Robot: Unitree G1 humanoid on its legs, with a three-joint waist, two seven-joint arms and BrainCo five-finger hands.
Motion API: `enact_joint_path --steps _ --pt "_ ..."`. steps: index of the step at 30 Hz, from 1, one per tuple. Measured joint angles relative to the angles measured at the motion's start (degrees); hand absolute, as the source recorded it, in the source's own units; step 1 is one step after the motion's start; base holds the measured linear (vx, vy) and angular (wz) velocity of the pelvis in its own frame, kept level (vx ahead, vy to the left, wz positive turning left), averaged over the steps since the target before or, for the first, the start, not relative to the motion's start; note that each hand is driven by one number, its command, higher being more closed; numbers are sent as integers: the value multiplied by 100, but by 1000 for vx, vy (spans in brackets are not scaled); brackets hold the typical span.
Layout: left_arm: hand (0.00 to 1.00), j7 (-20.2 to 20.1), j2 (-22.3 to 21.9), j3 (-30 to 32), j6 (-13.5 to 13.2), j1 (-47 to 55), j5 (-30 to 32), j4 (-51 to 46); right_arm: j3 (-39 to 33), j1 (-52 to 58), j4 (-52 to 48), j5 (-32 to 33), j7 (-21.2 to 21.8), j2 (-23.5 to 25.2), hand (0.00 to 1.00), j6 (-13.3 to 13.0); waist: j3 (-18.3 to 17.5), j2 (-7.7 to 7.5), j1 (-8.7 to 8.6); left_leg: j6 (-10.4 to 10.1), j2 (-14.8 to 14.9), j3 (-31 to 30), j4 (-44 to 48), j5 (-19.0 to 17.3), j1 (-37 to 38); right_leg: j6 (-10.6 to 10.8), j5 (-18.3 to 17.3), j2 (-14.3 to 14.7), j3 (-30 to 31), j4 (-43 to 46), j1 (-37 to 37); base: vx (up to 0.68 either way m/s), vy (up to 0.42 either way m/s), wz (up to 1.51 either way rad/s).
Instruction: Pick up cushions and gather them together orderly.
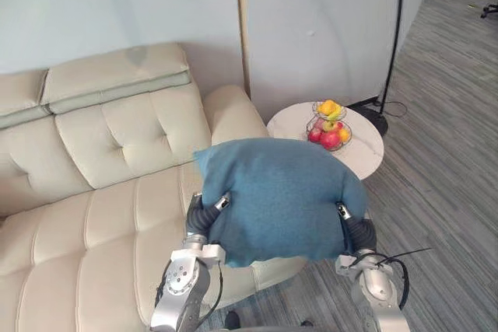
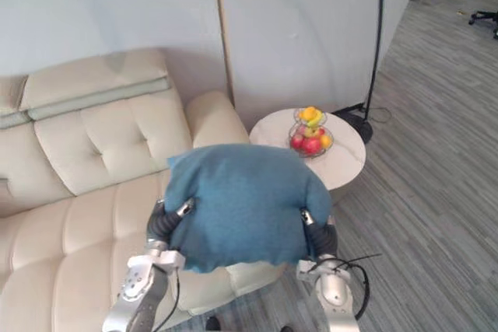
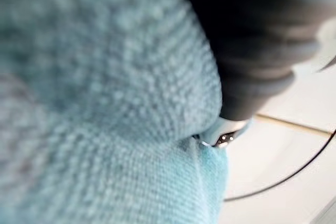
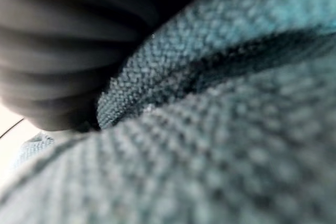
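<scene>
Blue cushion [image 1: 280,196] is off the sofa [image 1: 117,215]. It is held in the air in front of the robot, above the front right corner of the sofa seat, at the armrest end.

Left hand [image 1: 207,217] is at the cushion's left side and right hand [image 1: 355,228] at its right side. Both sit low on it, partly sunk into the fabric. Both hands are clenched on the cloth.

Judgement: it is gripped at two opposite sides because it is wide and soft, and one hand alone would let it flop.

Cushion: roughly square, plump, plain teal-blue with a coarse knit-like weave. The top edge bulges round, the sides dent inward at the hands, and the lower edge sags a little between them.

Round side table [image 1: 366,157] stands just beside the sofa's right armrest, with a wire fruit basket [image 1: 329,126] on it.

Judgement: this is the carry step, and the set-down place is not evident.
</scene>
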Motion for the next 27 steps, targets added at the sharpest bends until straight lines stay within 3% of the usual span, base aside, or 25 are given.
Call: enact_joint_path --steps 2,3,4,5,6,8,9,10,13,14,15,16,18,19,21,23,24,25,27 --pt "100 0 -13 -2 -14 -10 -91 -5 -8 -183 42 -47 -47 -92 100 0 4 18 -8 -41 -33 -98 0 57 -221 -54 -103 -76 -131 237 -177 -92 25 54" --pt "100 2 -40 -8 -14 -54 -137 9 -34 -313 66 -86 -106 -126 100 5 30 -44 -11 155 66 301 83 -226 -269 -82 -101 -231 -361 240 -221 -85 46 66" --pt "100 2 -85 -21 -21 -80 -191 14 -37 -382 68 -103 -164 -130 100 6 90 -137 -11 534 144 900 494 -499 -378 -85 -88 -397 -469 265 -217 -15 48 71" --pt "100 2 -123 -36 -23 -78 -194 16 -41 -398 67 -106 -186 -133 100 5 102 -178 -27 598 256 1333 871 -631 -411 -43 -62 -546 -561 272 -176 -4 99 80" --pt "100 2 -162 -87 -45 -78 -194 19 -77 -395 67 -106 -212 -163 100 5 101 -178 -88 484 497 1848 1221 -734 -373 36 -12 -666 -745 236 -85 -5 196 81" --pt "100 2 -250 -249 -102 -153 -193 56 -240 -379 71 -109 -227 -283 100 4 -41 77 -165 210 755 2101 1134 -720 -203 229 92 -775 -977 230 -75 -12 315 71" --pt "100 1 -277 -321 -123 -221 -190 107 -311 -385 105 -113 -231 -304 100 3 -71 148 -162 -135 769 2049 917 -726 -100 306 128 -815 -1000 231 -80 -2 389 57" --pt "100 0 -261 -404 -135 -421 -188 291 -430 -418 291 -123 -244 -208 100 4 -49 40 -165 -43 413 2063 695 -630 -10 407 202 -1132 -995 260 -55 -13 407 40" --pt "100 -3 -128 -419 -136 -521 -187 465 -465 -473 615 -151 -241 -35 100 24 75 -211 -167 310 -46 2070 936 -982 -38 352 185 -1787 -929 955 -249 -1 389 22" --pt "100 -4 -102 -415 -123 -515 -188 602 -463 -471 740 -226 -236 2 100 69 92 -225 -160 434 -135 2082 1018 -1090 -19 152 265 -2012 -820 1476 -463 26 374 3" --pt "100 -4 -86 -407 -99 -502 -189 679 -459 -481 858 -237 -228 3 100 85 98 -219 -156 509 -173 2086 1020 -1137 16 -222 309 -2106 -618 1897 -688 55 350 1" --pt "100 -5 -52 -403 -80 -495 -189 760 -458 -483 1013 -236 -215 56 100 113 160 -198 -168 590 -168 2027 1005 -1194 116 -341 108 -2007 -61 2424 -979 77 273 11" --pt "100 -20 54 -405 -51 -469 -194 783 -459 -442 1115 -235 -176 176 100 171 240 -198 -272 630 -164 1893 828 -1200 312 122 -526 -1322 672 2857 -1138 97 211 29" --pt "100 -38 102 -405 -50 -460 -194 783 -458 -442 1111 -235 -156 203 100 171 248 -215 -306 624 -207 1869 728 -1191 390 178 -700 -1088 740 2846 -1167 116 132 19" --pt "100 -139 138 -411 -41 -463 -191 784 -462 -444 1099 -235 -129 162 100 170 244 -226 -355 594 -409 1796 363 -1096 640 83 -937 -494 689 2500 -1274 162 102 13" --pt "100 -177 135 -469 -42 -505 -184 784 -465 -443 1093 -233 -129 92 100 168 241 -233 -434 641 -556 1744 235 -1029 764 -49 -841 -116 582 1944 -1355 258 31 42" --pt "100 -207 138 -505 -42 -508 -184 783 -465 -437 1087 -232 -133 46 100 167 205 -284 -470 629 -674 1633 232 -1046 785 -353 -605 -18 635 1611 -1363 276 -13 60" --pt "100 -232 85 -541 -34 -518 -184 814 -476 -432 1085 -232 -137 -28 100 168 197 -236 -515 625 -694 1547 208 -1054 805 -523 -555 -13 655 1596 -1360 324 -30 44" --pt "100 -253 78 -598 -32 -515 -181 804 -485 -419 1063 -233 -141 -53 100 168 195 -181 -475 504 -586 1409 349 -1133 824 -502 -536 84 586 1339 -1091 359 -43 22"
